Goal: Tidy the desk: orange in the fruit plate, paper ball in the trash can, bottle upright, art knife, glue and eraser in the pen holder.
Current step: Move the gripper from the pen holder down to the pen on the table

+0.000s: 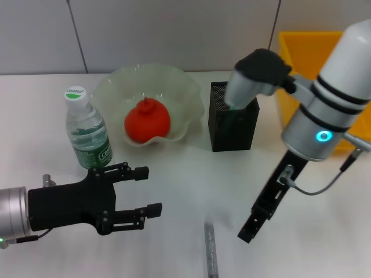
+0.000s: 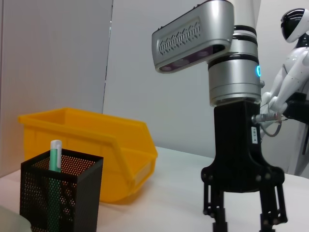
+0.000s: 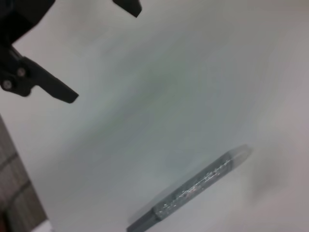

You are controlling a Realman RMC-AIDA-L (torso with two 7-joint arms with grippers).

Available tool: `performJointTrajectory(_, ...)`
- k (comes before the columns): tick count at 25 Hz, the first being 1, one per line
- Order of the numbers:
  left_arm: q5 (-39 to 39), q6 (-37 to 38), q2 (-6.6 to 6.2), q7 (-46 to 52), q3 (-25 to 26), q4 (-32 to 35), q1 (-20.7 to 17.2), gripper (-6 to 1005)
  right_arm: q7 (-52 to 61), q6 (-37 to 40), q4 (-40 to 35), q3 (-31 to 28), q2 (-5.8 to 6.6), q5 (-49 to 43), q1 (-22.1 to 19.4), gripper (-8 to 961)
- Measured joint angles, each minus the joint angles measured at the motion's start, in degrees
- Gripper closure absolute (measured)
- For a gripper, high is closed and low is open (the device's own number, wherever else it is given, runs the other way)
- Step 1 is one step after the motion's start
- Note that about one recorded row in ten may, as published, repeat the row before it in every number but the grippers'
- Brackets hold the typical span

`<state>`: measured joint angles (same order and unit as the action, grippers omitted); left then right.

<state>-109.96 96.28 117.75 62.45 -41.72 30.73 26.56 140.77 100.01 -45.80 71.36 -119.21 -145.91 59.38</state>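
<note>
The left gripper point(image 1: 152, 191) sits nearest the head camera, low at the near left of the white desk point(image 1: 174, 174), its black fingers spread and holding nothing; it looks parked, kept clear of the work. Just beyond it the bottle point(image 1: 87, 128) already stands upright on its base, cap on top. Behind that, the orange point(image 1: 147, 121) rests inside the fruit plate point(image 1: 191, 92), so both of those jobs appear done.

The art knife lies flat on the desk at the near edge, a grey stick lying alone on the bare top. The right gripper point(image 1: 248, 231) hangs just beside it, pointing down, seemingly positioned for a pick from above. In the left wrist view its fingers point(image 2: 218, 212) hang apart and carry nothing, though their tips are cut off by the frame.

The pen holder point(image 1: 233, 127) stands between the fruit plate and the trash can point(image 1: 301, 52). The glue stands nearly upright inside it, whitish end poking over the rim, propped by the mesh wall. I cannot see the eraser or paper ball anywhere. My guess is the art knife is the step in hand
</note>
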Motion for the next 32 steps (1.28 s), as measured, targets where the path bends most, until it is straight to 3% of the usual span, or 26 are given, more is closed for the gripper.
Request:
performJointTrajectory(6,-0.06,-0.03,-0.31,0.07,0.06,-0.09,-0.23,297,-2.32,-4.74,-0.01,8.21,-0.42,2.73,1.34,254)
performJointTrajectory(16,-0.14,-0.12,-0.47,0.27,0.41,0.32,-0.81,300,-5.32,-8.92,-0.62,15.05,-0.58,7.09,2.11,254)
performJointTrajectory(20,0.00,-0.09,-0.50,0.29,0.41,0.36,-0.83,301,-5.75,-9.29,-0.79,15.29,-0.56,7.53,1.69,254)
performJointTrajectory(24,0.01,0.04,-0.51,0.45,0.42,0.39,-0.68,302,-7.05,-8.21,-1.93,12.27,-0.09,8.60,-0.96,254)
performJointTrajectory(29,0.05,0.22,-0.51,0.72,0.42,0.29,-0.35,303,-12.47,-3.41,-6.77,0.90,0.31,8.51,-7.65,254)
performJointTrajectory(31,0.10,0.28,-0.49,0.96,0.41,0.22,-0.24,304,-18.74,-1.25,-10.66,-7.06,0.62,10.36,-13.37,254)
performJointTrajectory(32,0.11,0.28,-0.46,1.10,0.42,0.22,-0.22,304,-18.74,-1.25,-10.66,-7.06,0.62,10.36,-13.37,254)
